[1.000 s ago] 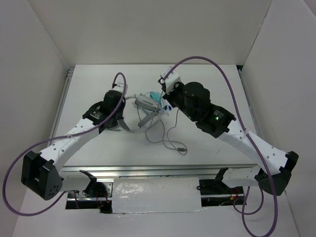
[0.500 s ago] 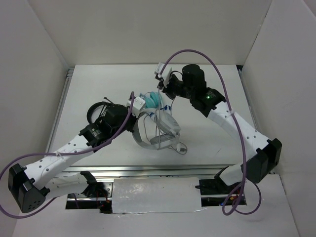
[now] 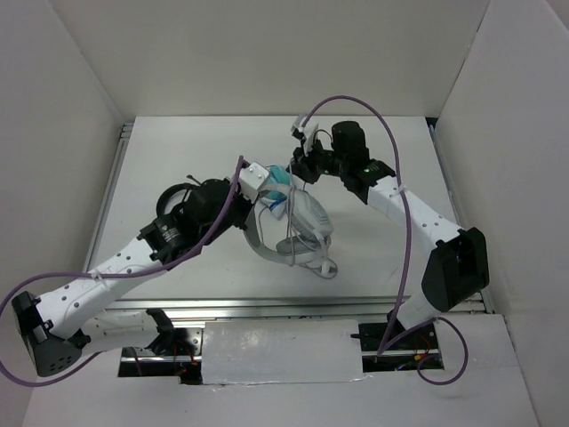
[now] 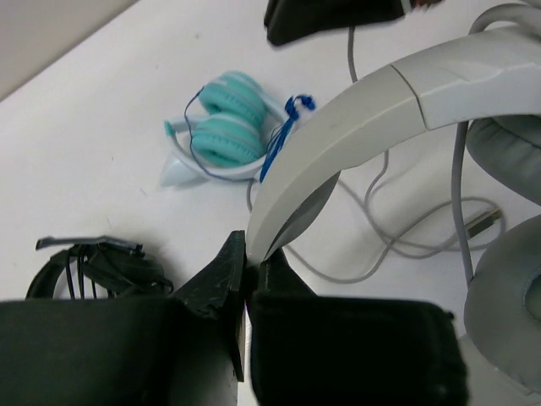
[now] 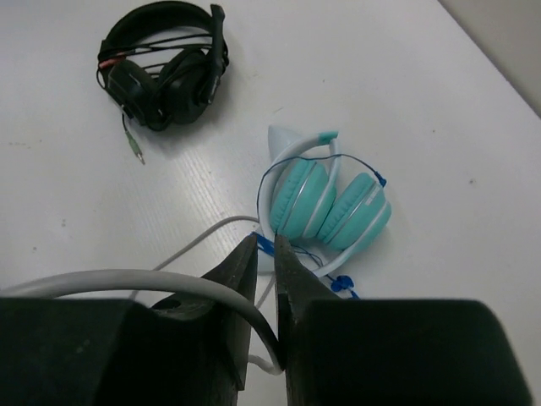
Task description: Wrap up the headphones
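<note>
The white headphones hang lifted over the middle of the table. My left gripper is shut on their wide headband, as the left wrist view shows; one grey earcup hangs at the right. Their thin grey cable loops on the table and ends in a plug. My right gripper is slightly open around the cable, which runs between its fingers in the right wrist view.
The small teal headphones lie on the table just behind the white ones, also in the wrist views. The black coiled headset lies to the left, partly under my left arm. White walls enclose the table.
My left gripper took hold of the headband and lifted the white headphones, carrying them right. My right arm swung down, holding the cable above the teal headphones.
</note>
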### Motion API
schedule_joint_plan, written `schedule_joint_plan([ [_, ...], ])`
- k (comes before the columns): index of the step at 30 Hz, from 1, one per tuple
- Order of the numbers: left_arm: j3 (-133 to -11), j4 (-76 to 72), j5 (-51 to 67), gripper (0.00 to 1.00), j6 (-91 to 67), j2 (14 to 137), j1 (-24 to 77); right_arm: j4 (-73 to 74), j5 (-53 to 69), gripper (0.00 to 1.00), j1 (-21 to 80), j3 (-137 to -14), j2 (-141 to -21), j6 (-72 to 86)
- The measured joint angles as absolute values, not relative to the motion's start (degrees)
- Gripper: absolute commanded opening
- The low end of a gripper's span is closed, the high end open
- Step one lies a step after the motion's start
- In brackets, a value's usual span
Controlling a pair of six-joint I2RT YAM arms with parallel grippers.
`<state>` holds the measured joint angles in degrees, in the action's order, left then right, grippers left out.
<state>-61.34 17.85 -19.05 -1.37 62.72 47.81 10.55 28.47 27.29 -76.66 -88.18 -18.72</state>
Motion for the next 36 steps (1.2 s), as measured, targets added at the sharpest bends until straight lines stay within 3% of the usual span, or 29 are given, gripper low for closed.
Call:
schedule_joint_plan([
  [4, -68.86, 20.18, -17.96, 0.00, -1.67, 64.25, 48.56, 6.26, 34.52, 0.33, 25.12, -72.27, -88.07, -16.34],
  [14, -90.76, 25.82, -18.44, 0.00, -2.13, 69.78, 48.58, -8.67, 46.04, 0.48, 25.39, -68.60, -88.40, -9.32],
  [22, -106.59, 29.91, -21.41, 0.00, -2.90, 73.49, 48.38, -21.10, 45.82, 0.50, 30.06, -63.11, -94.35, 0.95],
  [26, -111.70, 29.43, -26.09, 0.00, -3.01, 74.54, 47.94, -29.56, 45.23, 0.50, 32.36, -53.30, -94.87, 7.09],
  [29, -113.73, 29.32, -30.39, 0.00, -2.79, 74.91, 47.64, -35.07, 44.42, 0.48, 34.59, -45.32, -95.35, 11.38],
  [36, -118.65, 28.71, -35.77, 0.00, -1.43, 78.61, 46.50, -39.88, 44.31, 0.18, 39.75, -37.91, -95.90, 14.72],
])
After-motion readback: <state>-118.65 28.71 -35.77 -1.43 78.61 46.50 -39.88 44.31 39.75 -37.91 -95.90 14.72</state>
